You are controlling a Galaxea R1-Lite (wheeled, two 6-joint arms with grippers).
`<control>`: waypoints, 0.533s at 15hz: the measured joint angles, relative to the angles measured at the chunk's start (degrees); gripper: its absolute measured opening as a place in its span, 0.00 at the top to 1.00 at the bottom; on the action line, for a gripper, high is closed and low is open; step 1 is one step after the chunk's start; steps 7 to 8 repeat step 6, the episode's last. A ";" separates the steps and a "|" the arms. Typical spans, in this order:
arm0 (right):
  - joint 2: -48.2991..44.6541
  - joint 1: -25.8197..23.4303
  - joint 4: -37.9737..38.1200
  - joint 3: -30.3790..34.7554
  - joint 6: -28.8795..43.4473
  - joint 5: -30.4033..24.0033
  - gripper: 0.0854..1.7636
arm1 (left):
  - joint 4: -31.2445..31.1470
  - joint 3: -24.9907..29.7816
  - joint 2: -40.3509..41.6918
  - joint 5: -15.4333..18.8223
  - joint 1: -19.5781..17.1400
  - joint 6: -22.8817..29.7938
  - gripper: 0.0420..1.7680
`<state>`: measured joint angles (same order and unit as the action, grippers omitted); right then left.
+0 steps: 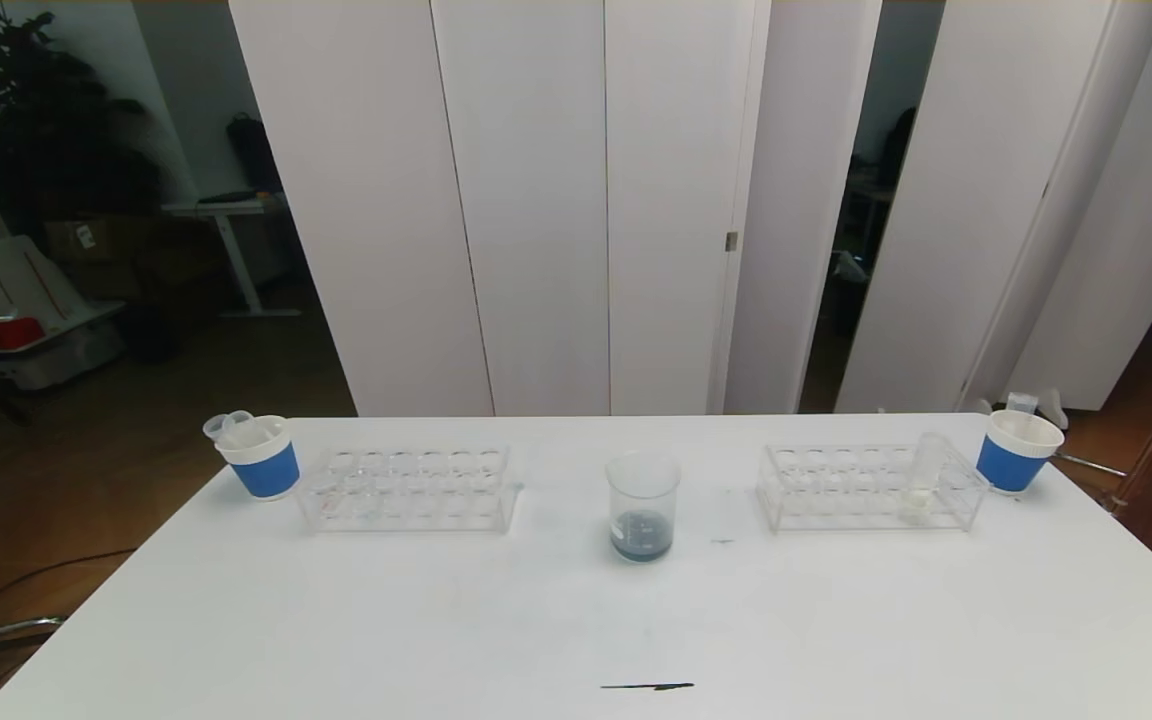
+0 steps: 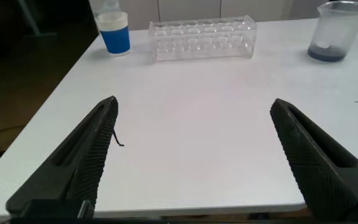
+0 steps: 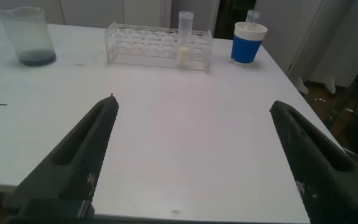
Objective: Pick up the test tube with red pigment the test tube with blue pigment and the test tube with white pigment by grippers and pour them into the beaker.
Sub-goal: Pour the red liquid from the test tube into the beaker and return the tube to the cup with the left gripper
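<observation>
A white surface [image 1: 536,620] fills the lower half of the head view, with white folding panels [image 1: 536,200] standing behind it across the upper centre.

Two clear racks sit along the far part of the surface. The left rack [image 1: 406,490] lies left of centre in the head view; it is empty. The right rack [image 1: 871,487] lies right of centre and carries the test tube with white pigment [image 1: 924,478], which stands upright near its right end with cream-white liquid at the bottom.

The beaker [image 1: 643,505] stands at the centre of the head view, between the racks and apart from both, with a shallow layer of dark blue-grey liquid in its bottom.

A blue paper cup [image 1: 261,458] with a white rim stands just beside the left rack's left end, with clear tubes leaning out of it. A second blue cup [image 1: 1014,452] stands just beside the right rack's right end, a clear tube rising behind its rim.

A short dark mark [image 1: 648,686] lies on the surface at the lower centre.

Neither arm appears in the head view. The left pincer [image 2: 194,162] hangs over bare surface, fingers spread wide and holding nothing. The right pincer [image 3: 194,162] is likewise spread wide and empty over bare surface, the right rack well beyond it.
</observation>
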<state>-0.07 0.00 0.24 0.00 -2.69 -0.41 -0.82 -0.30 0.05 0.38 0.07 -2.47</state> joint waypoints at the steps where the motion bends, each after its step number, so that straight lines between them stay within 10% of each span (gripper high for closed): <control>1: 0.00 0.00 0.00 0.00 0.00 0.00 0.01 | 1.11 0.04 0.06 0.04 0.02 0.09 0.01; 8: 0.00 0.00 0.02 0.00 0.02 0.00 0.01 | 0.82 0.30 0.16 -0.20 0.02 0.20 0.01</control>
